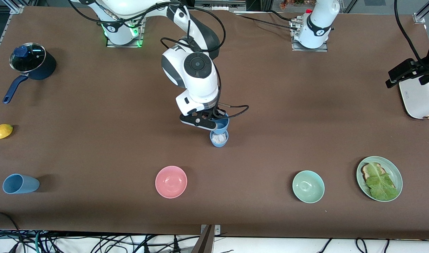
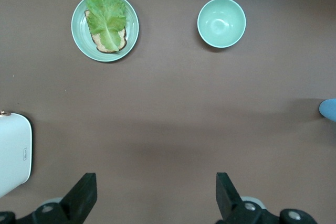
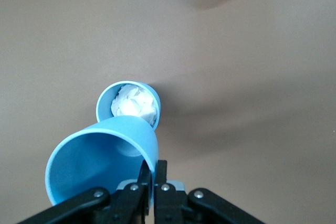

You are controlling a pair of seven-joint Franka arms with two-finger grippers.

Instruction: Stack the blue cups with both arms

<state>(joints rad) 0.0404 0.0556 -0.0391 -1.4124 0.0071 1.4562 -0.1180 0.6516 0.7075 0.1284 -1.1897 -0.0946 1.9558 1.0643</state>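
My right gripper [image 1: 217,123] is shut on the rim of a light-blue cup [image 1: 222,125] and holds it tilted over the middle of the table. In the right wrist view the fingers [image 3: 153,174] pinch that cup's wall [image 3: 100,166]. Just under it a second blue cup [image 1: 219,138] stands upright with white crumpled stuff inside [image 3: 134,106]; I cannot tell whether the two touch. A third blue cup [image 1: 20,183] lies on its side near the front camera at the right arm's end. My left gripper [image 2: 156,187] is open and empty, high over bare table at the left arm's end.
A pink bowl [image 1: 171,181] and a green bowl [image 1: 308,186] stand nearer the front camera. A green plate [image 1: 397,175] holds toast and lettuce. A white appliance [image 1: 420,98] is at the left arm's end. A navy lidded pot [image 1: 33,63] and a lemon [image 1: 1,131] are at the right arm's end.
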